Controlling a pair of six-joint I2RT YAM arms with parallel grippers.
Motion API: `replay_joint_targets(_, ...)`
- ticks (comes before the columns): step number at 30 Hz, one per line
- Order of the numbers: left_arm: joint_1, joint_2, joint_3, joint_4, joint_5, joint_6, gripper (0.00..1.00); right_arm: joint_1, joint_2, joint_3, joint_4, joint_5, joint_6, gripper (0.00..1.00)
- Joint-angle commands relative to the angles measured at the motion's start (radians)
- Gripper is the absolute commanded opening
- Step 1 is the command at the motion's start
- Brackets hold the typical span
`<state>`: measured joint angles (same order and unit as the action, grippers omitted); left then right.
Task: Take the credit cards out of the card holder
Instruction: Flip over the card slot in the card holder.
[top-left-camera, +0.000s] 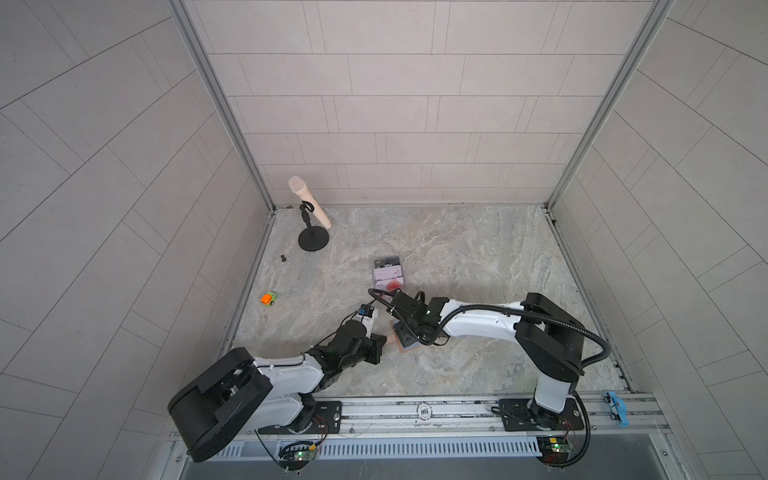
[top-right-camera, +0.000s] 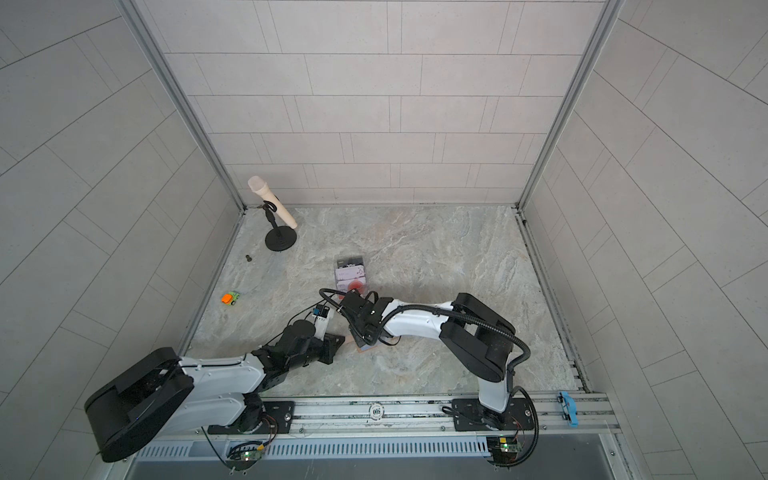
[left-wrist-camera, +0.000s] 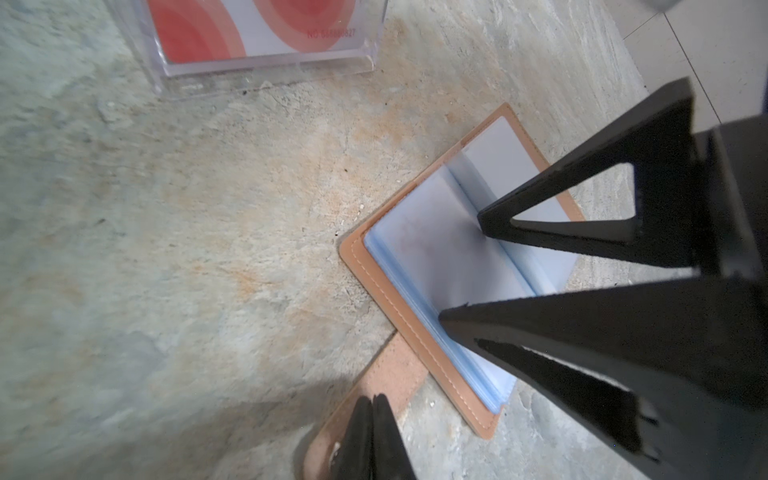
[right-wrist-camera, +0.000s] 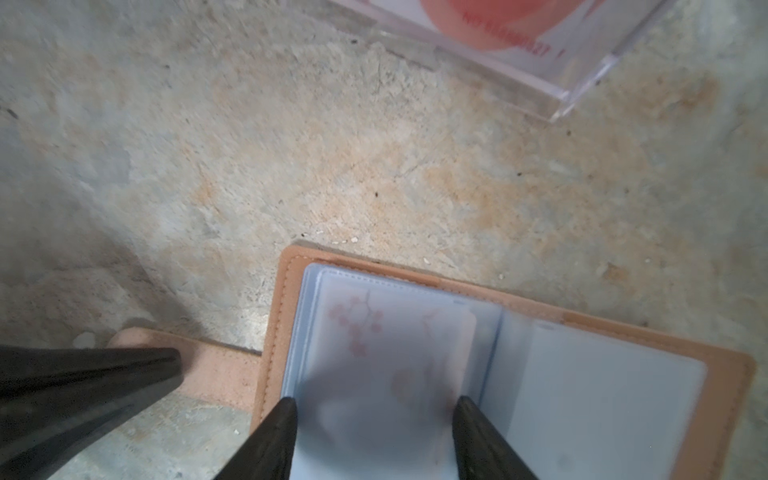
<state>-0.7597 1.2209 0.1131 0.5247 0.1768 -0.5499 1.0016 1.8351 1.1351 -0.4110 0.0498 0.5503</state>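
The card holder (left-wrist-camera: 419, 266) lies open in the front half of the surface (top-left-camera: 478, 257), about midway between its left and right edges. Its tan cover is down and its pale blue plastic sleeves face up. In the top sleeve there is a card with a pink blossom print (right-wrist-camera: 386, 345), seen through the cloudy plastic; it is not yet out.

The right gripper (right-wrist-camera: 376, 415) stands over this sleeve with its jaws apart, one tip at each side of the card and both down at the plastic. It clamps nothing, as far as I can tell. The left gripper (left-wrist-camera: 371, 432) is clenched, and its tips rest on the tan strap (right-wrist-camera: 216, 370) that sticks out from the holder's side, which seems to pin the holder to the surface.

Just behind the holder, a short gap away, stands a clear box (left-wrist-camera: 270, 72) with a red-circled card (left-wrist-camera: 232, 25) inside.

I judge the step in hand to be pulling out the blossom card. The next move calls for working the card toward the open end of the sleeve and then pinching its free edge. The left gripper should hold the strap down during this, because the smooth sleeve may lift together with the card.
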Motion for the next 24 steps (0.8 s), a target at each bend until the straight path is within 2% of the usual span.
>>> replay_joint_targets(1, -0.003, 0.011, -0.014, -0.073, -0.014, 0.005, 0.08, 0.008, 0.022, 0.013, -0.02, 0.03, 0.003, 0.61)
replay_joint_targets(13, -0.002, 0.017, -0.009, -0.081, -0.025, 0.0, 0.08, 0.008, 0.018, 0.029, -0.071, 0.081, -0.004, 0.56)
replay_joint_targets(24, -0.003, 0.026, -0.01, -0.078, -0.033, -0.002, 0.08, 0.009, -0.001, 0.044, -0.03, -0.051, -0.055, 0.62)
